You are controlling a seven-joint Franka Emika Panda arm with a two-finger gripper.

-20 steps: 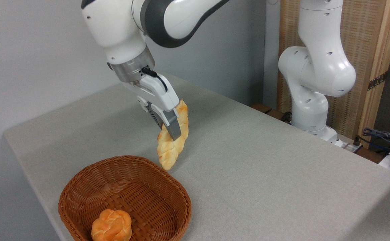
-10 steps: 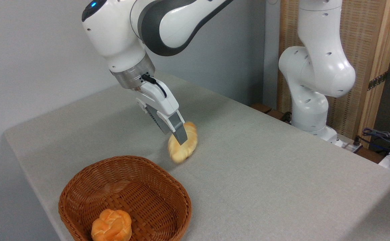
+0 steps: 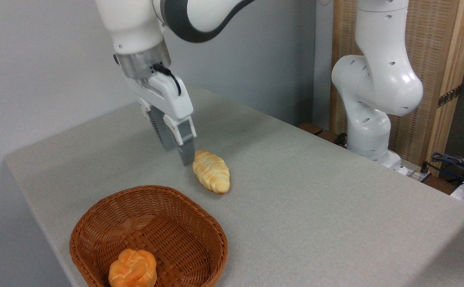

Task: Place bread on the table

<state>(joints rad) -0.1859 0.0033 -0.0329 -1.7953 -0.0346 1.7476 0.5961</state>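
The long pale-golden braided bread [image 3: 211,171] lies flat on the light grey table [image 3: 319,199], just beyond the basket's far rim. My gripper [image 3: 178,154] hangs just left of the loaf's far end, a little above the tabletop. Its jaws are open and hold nothing; the near fingertip [image 3: 187,156] is close to the bread's tip but apart from it.
A brown wicker basket [image 3: 216,235] stands at the table's front left with a small round orange bun [image 3: 133,269] inside. Another white robot arm rises beyond the right edge of the table, with cables [image 3: 455,161] beside it.
The bread went from hanging in my shut gripper to lying on the table. The gripper opened, let it go and moved up and to the left.
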